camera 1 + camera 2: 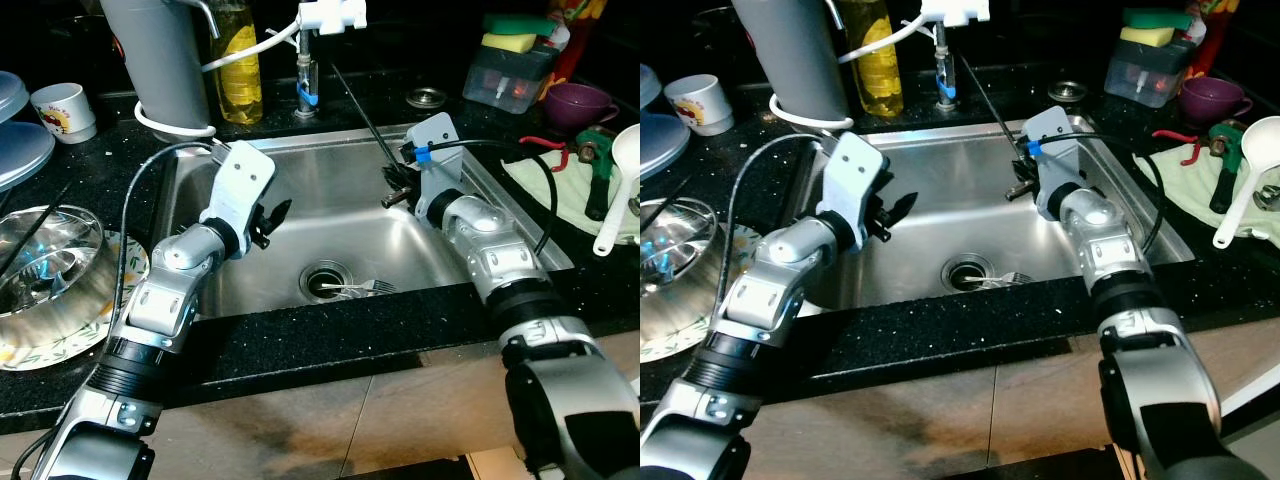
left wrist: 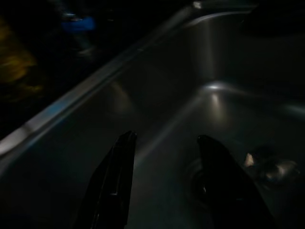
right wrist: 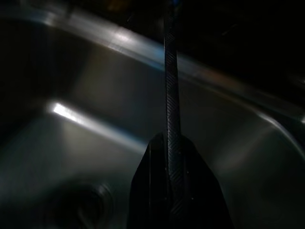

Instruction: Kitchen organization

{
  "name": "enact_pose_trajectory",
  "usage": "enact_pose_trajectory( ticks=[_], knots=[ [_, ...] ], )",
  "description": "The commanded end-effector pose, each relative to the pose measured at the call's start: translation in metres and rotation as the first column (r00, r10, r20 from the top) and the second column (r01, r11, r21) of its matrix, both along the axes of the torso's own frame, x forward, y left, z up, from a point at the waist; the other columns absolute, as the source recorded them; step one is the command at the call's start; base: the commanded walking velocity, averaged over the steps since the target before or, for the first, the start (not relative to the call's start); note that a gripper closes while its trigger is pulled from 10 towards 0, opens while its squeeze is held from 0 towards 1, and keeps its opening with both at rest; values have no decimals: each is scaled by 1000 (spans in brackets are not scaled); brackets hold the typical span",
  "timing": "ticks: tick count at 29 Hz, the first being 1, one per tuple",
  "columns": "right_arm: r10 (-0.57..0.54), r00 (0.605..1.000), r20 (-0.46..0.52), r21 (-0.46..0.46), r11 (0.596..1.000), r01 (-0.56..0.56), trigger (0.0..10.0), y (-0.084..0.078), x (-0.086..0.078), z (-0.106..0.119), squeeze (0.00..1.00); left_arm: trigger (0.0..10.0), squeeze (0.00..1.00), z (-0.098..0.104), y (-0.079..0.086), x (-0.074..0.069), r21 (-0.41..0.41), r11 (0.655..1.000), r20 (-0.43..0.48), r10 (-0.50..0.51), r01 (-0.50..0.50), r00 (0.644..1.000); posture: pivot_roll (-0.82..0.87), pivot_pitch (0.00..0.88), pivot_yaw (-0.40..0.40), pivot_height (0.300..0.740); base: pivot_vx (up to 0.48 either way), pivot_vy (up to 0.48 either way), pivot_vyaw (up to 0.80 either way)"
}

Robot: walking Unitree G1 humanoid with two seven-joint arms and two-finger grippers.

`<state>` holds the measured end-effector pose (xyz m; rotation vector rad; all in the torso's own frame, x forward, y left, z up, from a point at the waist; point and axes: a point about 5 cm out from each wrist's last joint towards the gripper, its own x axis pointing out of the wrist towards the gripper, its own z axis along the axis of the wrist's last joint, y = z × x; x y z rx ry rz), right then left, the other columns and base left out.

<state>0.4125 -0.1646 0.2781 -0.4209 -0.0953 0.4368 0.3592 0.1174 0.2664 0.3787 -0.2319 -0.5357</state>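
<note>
You are looking down at a black speckled counter (image 1: 330, 335) with a stainless steel sink (image 1: 350, 225) set into it, and both silver arms reach into the basin. On your left side of the counter a shiny steel bowl (image 1: 45, 265) sits on a patterned plate (image 1: 60, 345), with a white mug (image 1: 65, 110) farther back and a tall grey cylinder (image 1: 155, 55) beside a bottle of yellow liquid (image 1: 238, 70). Behind the sink stands the tap (image 1: 307, 75). On your right lie a pale cloth (image 1: 575, 190) carrying a white ladle (image 1: 622, 185) and red-handled pliers (image 1: 545, 145), a purple cup (image 1: 580, 100), and a dark tray with yellow and green sponges (image 1: 510, 60).

Your left gripper (image 1: 272, 222) hovers over the left half of the basin, its two black fingers (image 2: 116, 181) parted with a clear gap and nothing between them. Your right gripper (image 1: 398, 185) is near the back right corner of the sink, its fingers pinched together on a thin dark rod (image 1: 360, 110) that slants up and back toward the tap; in the right wrist view the rod (image 3: 170, 119) runs straight out from between the closed tips.

A fork (image 1: 355, 288) lies across the drain (image 1: 325, 282) at the bottom of the sink, apart from both grippers
</note>
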Motion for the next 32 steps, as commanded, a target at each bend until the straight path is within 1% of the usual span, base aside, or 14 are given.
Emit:
enact_pose_trajectory(
  ticks=[1, 5, 9, 12, 14, 16, 18, 23, 24, 25, 26, 30, 31, 32],
  knots=[
    [60, 997, -49, -131, 989, -66, 10000, 1, 0, -7, 0, 10000, 0, -9, 2, -3, 61, 998, -33, -19, 21, 999, -20, 183, 45, 740, 0, 0, 0],
    [121, 982, -144, -343, 925, -165, 10000, -1, -2, -21, 0, 10000, 0, -14, 0, -5, 104, 993, -57, -53, 59, 997, -15, 184, 46, 740, 0, 0, 0],
    [118, 976, -183, -461, 867, -191, 10000, -5, -1, -25, 0, 10000, 0, -14, -1, -6, 119, 990, -66, -70, 78, 995, -10, 185, 49, 740, 0, 0, 0],
    [121, 974, -189, -489, 849, -201, 10000, -4, -1, -23, 0, 10000, 0, -14, -2, -6, 124, 988, -74, -83, 92, 994, -10, 185, 51, 740, 0, 0, 0],
    [129, 971, -202, -523, 824, -218, 10000, -3, 0, -20, 0, 10000, 0, -15, -3, -8, 130, 985, -87, -105, 116, 991, -10, 185, 51, 740, 0, 0, 0],
    [129, 969, -211, -528, 819, -224, 10000, -2, 0, -20, 0, 10000, 0, -17, -4, -9, 136, 982, -94, -116, 128, 989, -9, 182, 50, 740, 0, 0, 0],
    [140, 957, -252, -556, 789, -262, 10000, 1, 0, -23, 0, 10000, 0, -22, -5, -12, 147, 977, -119, -135, 152, 984, -9, 182, 50, 740, 0, 0, 0],
    [147, 954, -261, -538, 798, -270, 10000, 3, 0, -25, 0, 10000, 0, -23, -4, -13, 145, 977, -127, -140, 158, 982, -9, 182, 50, 740, 0, 0, 0],
    [150, 953, -262, -530, 804, -272, 10000, 4, 0, -25, 318, 10000, 0, -24, -4, -13, 145, 977, -129, -139, 158, 982, -9, 182, 50, 740, 0, 0, 0],
    [151, 953, -262, -524, 807, -272, 10000, 4, 0, -25, 318, 10000, 0, -24, -4, -12, 145, 977, -131, -139, 157, 982, -9, 182, 50, 740, 0, 0, 0],
    [153, 953, -262, -519, 810, -273, 10000, 5, 0, -25, 1000, 10000, 0, -24, -3, -12, 146, 977, -132, -138, 157, 982, -9, 182, 50, 740, 0, 0, 0],
    [151, 957, -249, -521, 812, -264, 10000, 6, 1, -25, 1000, 10000, 0, -24, -3, -13, 146, 977, -133, -138, 157, 982, -9, 182, 50, 740, 0, 0, 0],
    [149, 960, -236, -509, 823, -253, 10000, 6, 1, -24, 1000, 10000, 0, -24, -3, -13, 144, 978, -130, -135, 154, 982, -2, 176, 46, 740, 0, 0, 0],
    [149, 967, -205, -469, 853, -231, 10000, 7, 2, -19, 0, 10000, 0, -22, -2, -12, 135, 981, -119, -124, 140, 985, -2, 172, 48, 740, 0, 0, 0]
  ],
)
